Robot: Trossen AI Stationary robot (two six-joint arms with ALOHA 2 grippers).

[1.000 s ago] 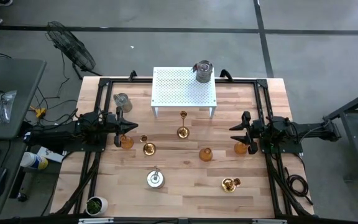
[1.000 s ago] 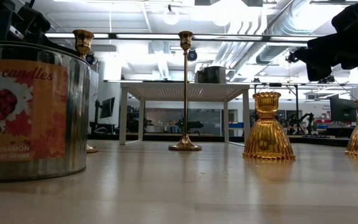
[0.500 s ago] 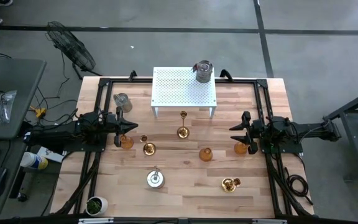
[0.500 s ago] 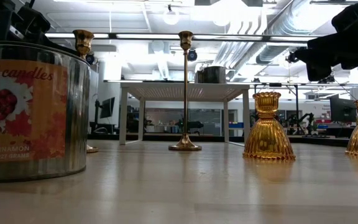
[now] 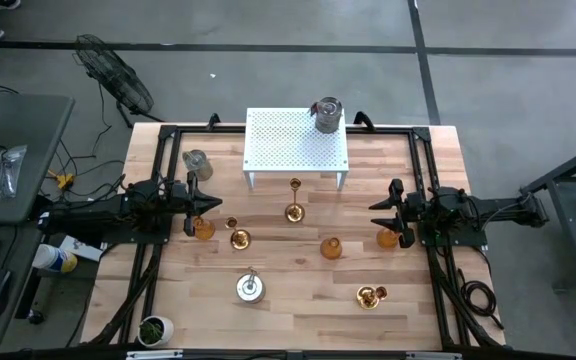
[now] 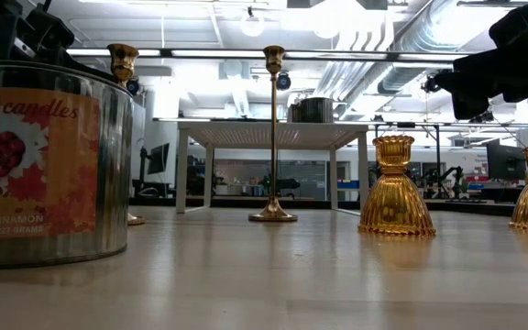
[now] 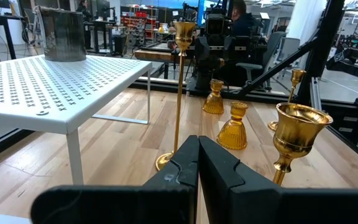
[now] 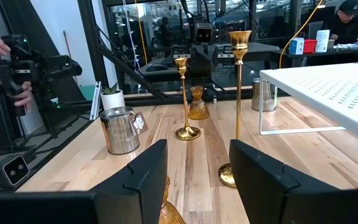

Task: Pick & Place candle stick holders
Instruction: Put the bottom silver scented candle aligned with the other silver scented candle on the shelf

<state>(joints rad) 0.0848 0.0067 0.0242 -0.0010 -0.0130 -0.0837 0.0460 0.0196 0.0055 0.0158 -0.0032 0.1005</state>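
- Change since the earlier frames: none visible; both arms and every holder lie where they did a second ago.
- Landmark: the white perforated stand (image 5: 297,148) at the desk's (image 5: 298,300) far edge, carrying a grey metal can (image 5: 327,114).
- Tall slim gold candlestick (image 5: 294,199): just in front of the stand. Judged light, rigid, top-heavy and slippery; best taken low on the stem, near its base.
- Amber glass holders (image 5: 331,247): one in front of the stand towards the right arm, one (image 5: 387,238) at the right gripper, one (image 5: 203,228) at the left gripper. Judged brittle and ribbed; the narrow neck offers the surest hold.
- Short gold stemmed holders (image 5: 239,238) and (image 5: 371,295): farther forward of the stand; the stem suits the fingers.
- Tin candle (image 6: 44,160): towards the desk's front edge, wide and smooth.
- Left gripper (image 5: 208,205): beside the stand's left end, fingers pressed together, empty.
- Right gripper (image 5: 380,212): beside the stand's right end, fingers parted, empty, the amber holder below it.
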